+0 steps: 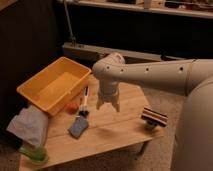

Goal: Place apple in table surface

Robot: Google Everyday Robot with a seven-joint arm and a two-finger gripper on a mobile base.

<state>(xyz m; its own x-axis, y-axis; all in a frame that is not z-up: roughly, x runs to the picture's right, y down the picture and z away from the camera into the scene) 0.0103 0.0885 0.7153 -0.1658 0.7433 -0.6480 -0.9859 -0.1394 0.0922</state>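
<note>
The apple (73,107) is a small red-orange ball lying on the table surface (115,131), just in front of the yellow bin (55,89). My gripper (108,105) hangs from the white arm over the middle of the tabletop, pointing down, to the right of the apple and apart from it. Nothing shows between its fingertips.
A grey-blue pad (78,126) lies front-left of the gripper. A white-handled brush (84,101) lies between the apple and the gripper. A crumpled grey cloth (28,125) and a green object (33,152) sit at the left end. A striped dark object (154,117) stands at the right edge.
</note>
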